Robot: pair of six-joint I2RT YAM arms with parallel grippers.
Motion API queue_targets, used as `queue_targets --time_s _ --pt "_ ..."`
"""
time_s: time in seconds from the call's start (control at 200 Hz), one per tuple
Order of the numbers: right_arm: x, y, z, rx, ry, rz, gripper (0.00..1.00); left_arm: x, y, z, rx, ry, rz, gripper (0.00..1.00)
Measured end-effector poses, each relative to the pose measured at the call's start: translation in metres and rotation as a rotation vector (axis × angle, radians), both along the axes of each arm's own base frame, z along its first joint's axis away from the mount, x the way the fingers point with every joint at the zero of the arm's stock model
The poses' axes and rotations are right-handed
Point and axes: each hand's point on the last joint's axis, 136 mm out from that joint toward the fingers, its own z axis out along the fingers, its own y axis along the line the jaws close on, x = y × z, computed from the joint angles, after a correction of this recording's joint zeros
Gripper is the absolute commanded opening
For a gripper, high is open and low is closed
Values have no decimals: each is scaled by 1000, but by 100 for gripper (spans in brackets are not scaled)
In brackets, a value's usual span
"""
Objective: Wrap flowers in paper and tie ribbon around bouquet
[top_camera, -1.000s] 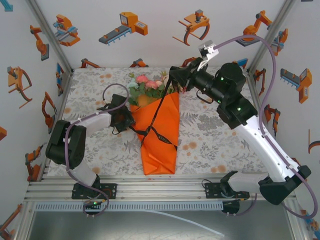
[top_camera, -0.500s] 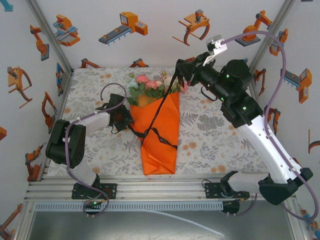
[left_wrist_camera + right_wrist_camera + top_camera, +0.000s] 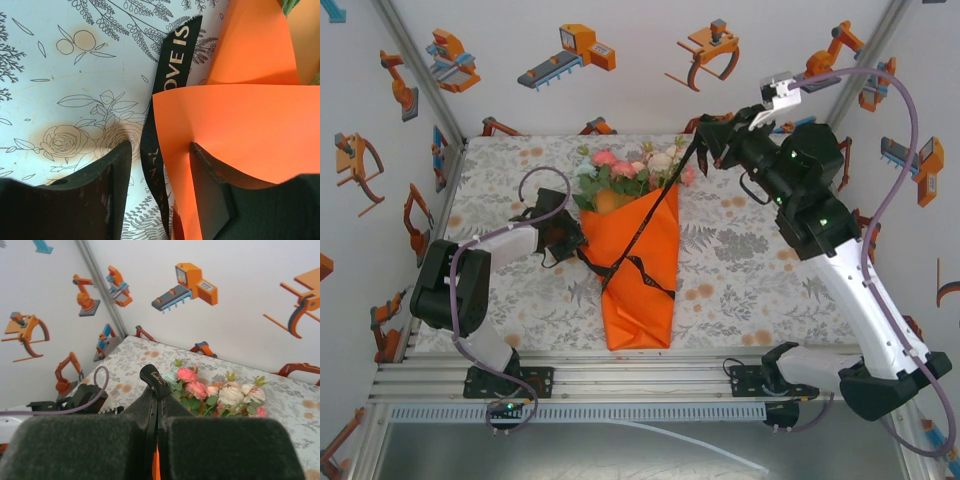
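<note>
The bouquet (image 3: 660,230) lies at the middle of the tabletop (image 3: 760,280), its narrow folded end pointing at the near edge. The paper (image 3: 640,312) forms an orange cone that widens toward the far edge. At the cone's left side the left gripper (image 3: 160,185) sits low over the cloth with its jaws half spread. The ribbon (image 3: 152,165) and the paper's left edge lie in the gap, clamped by nothing. From there the black ribbon crosses the front of the cone and runs straight up toward the far right. The flowers (image 3: 625,170) spill from the cone's wide mouth near the far edge. Toward the far right corner the right gripper (image 3: 156,415) hangs raised above the tabletop, its pads pressed together on the ribbon's end.
</note>
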Motion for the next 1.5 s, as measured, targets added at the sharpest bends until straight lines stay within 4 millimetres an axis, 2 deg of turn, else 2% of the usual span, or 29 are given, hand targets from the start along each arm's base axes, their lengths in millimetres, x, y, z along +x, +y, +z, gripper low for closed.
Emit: queue_targets --time_s 0.155,0.3,0.36,0.431,0.511,0.606,0.686,0.776,0.861,0.926,1.031,1.151,1.312,1.497 --pt "6 -16 2 15 4 -62 0 1 6 0 -13 -3 30 49" --pt "2 -21 3 36 5 -69 0 0 8 1 -23 -15 34 50" --pt "2 -21 -6 39 24 -68 0 -2 8 3 -26 -22 30 51" --pt "6 -20 -26 35 66 -71 0 -7 11 9 -16 -38 11 53" --pt "15 -20 -59 20 142 -88 0 -10 13 33 5 -112 -42 54" --pt "26 -29 -99 1 240 -125 0 -12 8 81 37 -264 -165 51" --pt "32 -40 -125 -14 313 -162 0 -21 -12 116 73 -391 -352 51" --pt "36 -52 -142 -14 369 -200 0 -43 -44 128 153 -450 -611 51" --pt "38 -64 -152 -5 405 -236 0 -67 -70 121 266 -423 -853 51" --pt "38 -72 -161 1 428 -257 0 -79 -77 110 370 -380 -1000 51" --pt "37 -78 -171 4 452 -270 0 -91 -68 85 523 -284 -1181 54" --pt "37 -77 -178 6 469 -256 0 -104 -55 57 608 -166 -1359 58" --pt "38 -75 -178 28 465 -233 0 -106 -62 39 609 -103 -1500 71" --pt "39 -75 -183 48 475 -219 0 -96 -74 22 618 -127 -1543 69"
